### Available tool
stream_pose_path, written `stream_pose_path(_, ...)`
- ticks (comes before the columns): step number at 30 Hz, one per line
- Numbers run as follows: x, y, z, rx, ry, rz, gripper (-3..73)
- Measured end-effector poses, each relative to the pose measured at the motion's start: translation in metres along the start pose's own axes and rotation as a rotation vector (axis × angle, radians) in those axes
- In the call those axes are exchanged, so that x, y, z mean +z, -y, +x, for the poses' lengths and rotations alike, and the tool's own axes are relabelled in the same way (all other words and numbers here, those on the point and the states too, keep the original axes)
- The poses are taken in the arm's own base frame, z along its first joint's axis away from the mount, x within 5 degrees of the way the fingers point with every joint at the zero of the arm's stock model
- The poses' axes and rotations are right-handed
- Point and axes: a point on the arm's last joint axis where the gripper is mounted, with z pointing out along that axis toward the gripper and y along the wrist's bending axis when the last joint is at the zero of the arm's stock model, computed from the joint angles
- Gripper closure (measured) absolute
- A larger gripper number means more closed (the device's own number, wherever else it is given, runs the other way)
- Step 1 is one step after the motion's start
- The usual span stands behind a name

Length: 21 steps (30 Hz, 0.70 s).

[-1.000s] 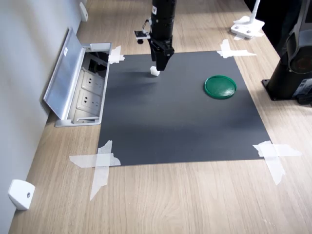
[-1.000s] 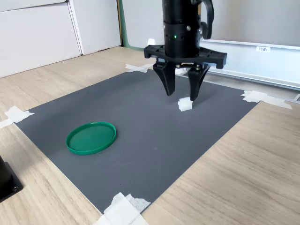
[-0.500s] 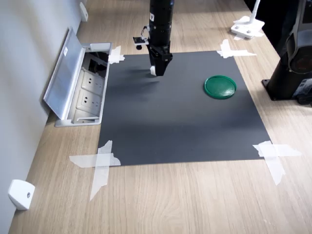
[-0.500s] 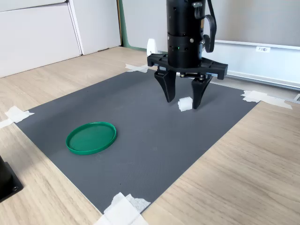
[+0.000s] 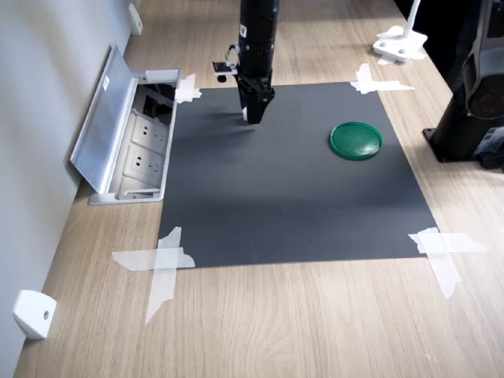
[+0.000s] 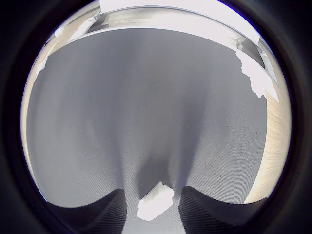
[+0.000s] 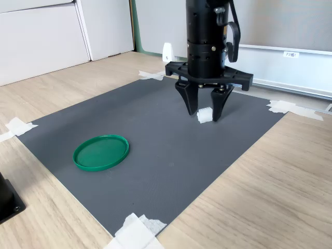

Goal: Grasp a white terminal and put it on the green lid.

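Pale wood-grain laminate surface (image 5: pixel 315 315), smooth and matte, running past the bottom edge of both exterior views. Taped flat across it, a dark grey square mat (image 5: pixel 291 205) with a fine woven texture, its corners fixed by crossed strips of white tape (image 5: pixel 161 264). At the first exterior view's left, a brushed-metal socket box (image 5: pixel 130 146), rectangular, lid propped open against the wall.

Black cylindrical robot arm (image 7: pixel 206 31) standing vertical over the mat's far part, upper portion cut off at the frame top. Black two-fingered end effector (image 7: pixel 205 112) pointing straight down, fingertips at or just above the mat, spread apart and clamping nothing; whether either finger touches the piece between them cannot be told.

Flat round dark-green plastic lid (image 7: pixel 101 152), glossy, with a raised rim, lying on the mat well apart from the end effector.

Tiny white blocky plastic terminal (image 7: pixel 205 115) resting on the mat between the two fingers; largely hidden behind the arm in the first exterior view, tilted and overexposed in the wrist view (image 6: pixel 156 201), surface detail indistinct.
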Motion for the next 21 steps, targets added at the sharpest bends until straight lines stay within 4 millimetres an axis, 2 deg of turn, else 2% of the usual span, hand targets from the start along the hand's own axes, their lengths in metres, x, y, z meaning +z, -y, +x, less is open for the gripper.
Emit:
stream_pose_path(14, 0.0, 0.0014, -0.0022, 0.0, 0.024, 0.015, 59.2)
stream_pose_path(21, -0.0018, 0.0, -0.0003, -0.003, 0.004, 0.002, 60.9)
